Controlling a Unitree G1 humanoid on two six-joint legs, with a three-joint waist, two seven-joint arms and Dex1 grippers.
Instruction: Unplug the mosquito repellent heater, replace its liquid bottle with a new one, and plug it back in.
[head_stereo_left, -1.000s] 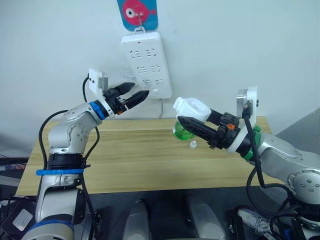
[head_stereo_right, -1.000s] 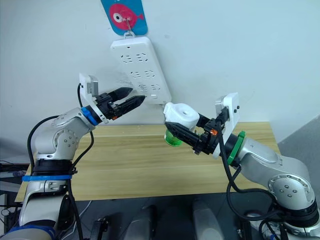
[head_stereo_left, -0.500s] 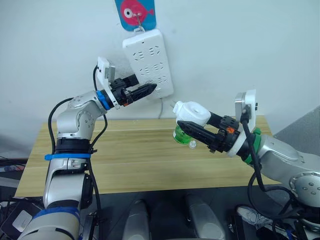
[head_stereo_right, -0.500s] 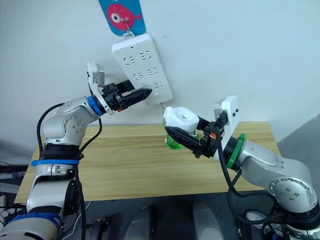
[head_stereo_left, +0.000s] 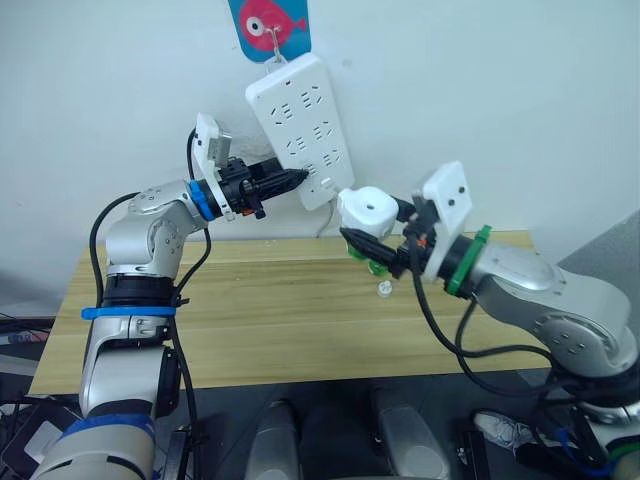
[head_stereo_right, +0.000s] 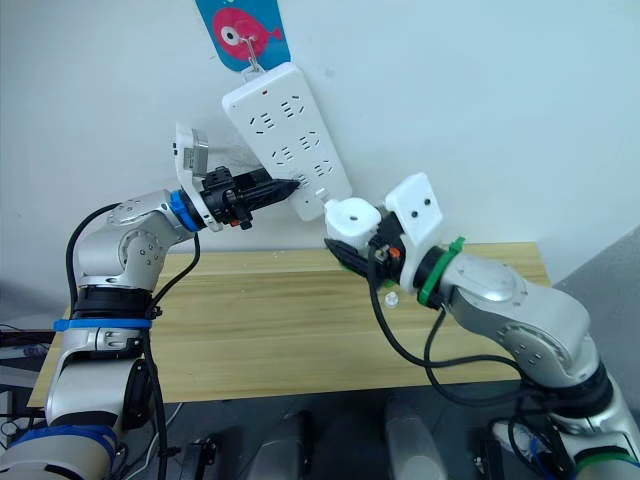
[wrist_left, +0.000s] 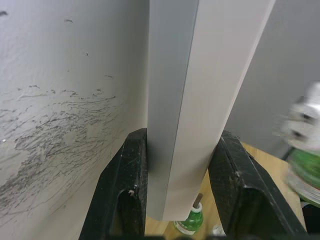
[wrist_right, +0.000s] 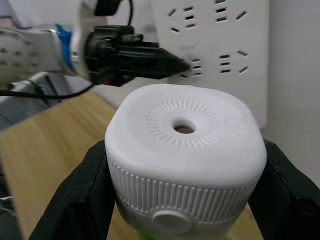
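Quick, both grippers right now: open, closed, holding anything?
Left gripper: fingers closed on the edge of the power strip.
Right gripper: closed on the mosquito repellent heater.

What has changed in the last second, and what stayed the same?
The left gripper moved from open air to the hanging power strip and closed its jaws on the strip's edge, tilting it. The right gripper carried the mosquito repellent heater toward the strip. The heater stays clamped and unplugged; the small cap remains on the table.
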